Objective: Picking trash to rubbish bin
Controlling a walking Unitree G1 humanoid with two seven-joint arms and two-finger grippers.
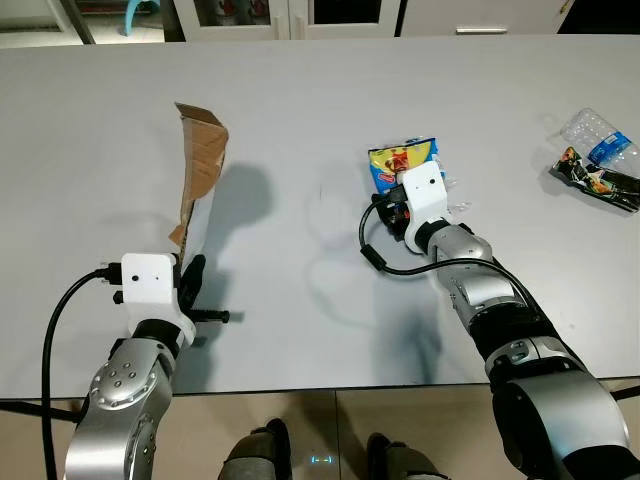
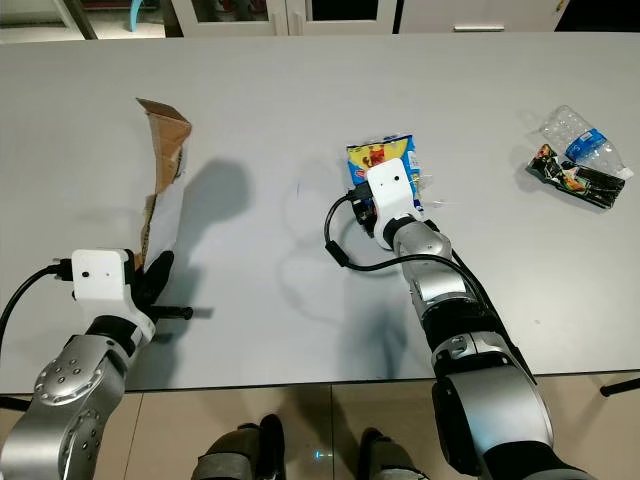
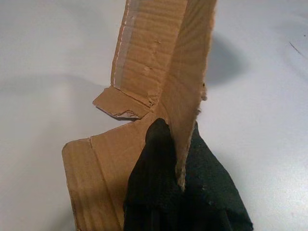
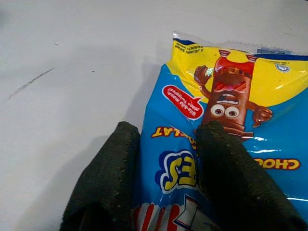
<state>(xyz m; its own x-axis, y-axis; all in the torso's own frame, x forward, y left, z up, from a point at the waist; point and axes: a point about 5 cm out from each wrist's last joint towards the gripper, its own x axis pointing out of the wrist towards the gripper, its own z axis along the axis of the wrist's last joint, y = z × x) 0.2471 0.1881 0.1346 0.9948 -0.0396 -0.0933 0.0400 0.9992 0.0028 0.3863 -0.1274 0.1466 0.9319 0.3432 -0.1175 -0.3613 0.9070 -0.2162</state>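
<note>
Left end effector (image 3: 185, 192) clamps one torn brown cardboard piece (image 1: 200, 165) upright near the worktop (image 1: 300, 90) front-left edge; right end effector (image 4: 166, 178), fingers parted, straddles one blue-yellow snack wrapper (image 4: 226, 125) mid-worktop.

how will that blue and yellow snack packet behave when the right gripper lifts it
The snack packet is glossy film lying flat, so it will probably be light, floppy and droop from the right gripper. Its shiny surface may slip between the fingers, which straddle one end. It looks empty, so unlikely fragile.
</note>
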